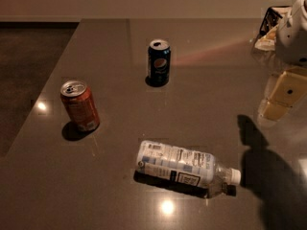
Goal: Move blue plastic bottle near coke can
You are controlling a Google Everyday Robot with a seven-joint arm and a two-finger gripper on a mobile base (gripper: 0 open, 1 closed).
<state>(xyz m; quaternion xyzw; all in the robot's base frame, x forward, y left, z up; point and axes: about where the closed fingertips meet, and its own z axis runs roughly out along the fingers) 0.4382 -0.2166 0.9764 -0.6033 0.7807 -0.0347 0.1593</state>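
The blue plastic bottle (177,164) lies on its side on the dark table, front centre, with its white cap pointing right. The coke can (79,105), red-orange with a silver top, stands upright at the left, well apart from the bottle. My gripper (283,96) hangs at the right edge of the view under the white arm, above the table. It is to the right of the bottle and farther back, and touches nothing. It holds nothing that I can see.
A dark blue Pepsi can (159,63) stands upright at the back centre. A dark holder with light items (269,28) sits at the back right. The table's left edge (45,87) drops to a dark floor. The arm's shadow (268,176) falls at the front right.
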